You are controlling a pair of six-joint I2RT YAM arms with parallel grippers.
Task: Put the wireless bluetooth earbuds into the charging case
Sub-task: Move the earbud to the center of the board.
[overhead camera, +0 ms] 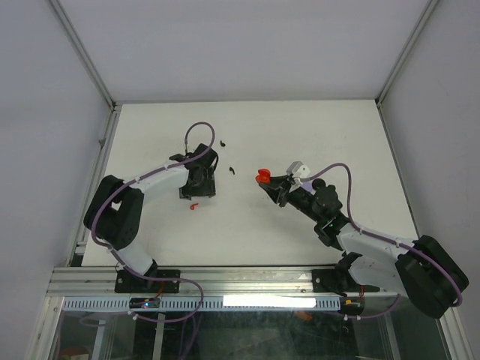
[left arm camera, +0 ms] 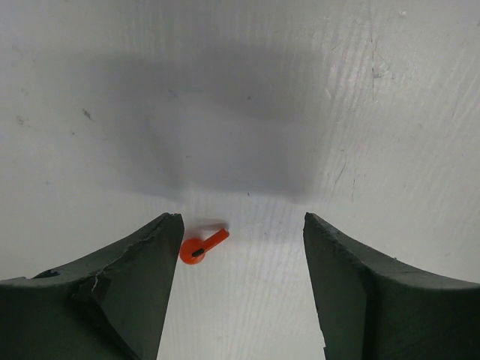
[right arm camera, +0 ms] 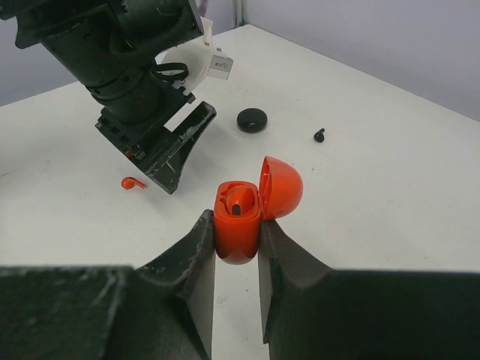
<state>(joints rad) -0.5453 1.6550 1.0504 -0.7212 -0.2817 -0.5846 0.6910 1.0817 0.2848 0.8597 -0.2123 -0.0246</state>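
Bearing everything: the white counter (overhead camera: 247, 225). Clamping the red charging case (right arm camera: 247, 210) by its lower body with the right hand (right arm camera: 237, 225), jaws shut on both flanks, lid hanging open off the case's rim, something dark sitting in one socket. Hovering low beyond the case's open mouth with the left hand (left arm camera: 241, 225), jaws apart and holding nothing. Resting farther out past the case: a small black round piece (right arm camera: 252, 120), and off to its side a black earbud (right arm camera: 319, 135). Lying flat on the counter well apart from the case, just beside one finger of the left hand and not yet between the jaws: the red earbud (left arm camera: 201, 247). Judging it very light, hard and glossy, apt to skid or flip under a pad. Probably pinching best across the rounded head, leaving the stem free for steering down into the case's empty socket. Likely needing a gentle squeeze, lest so small a thing squirt out.
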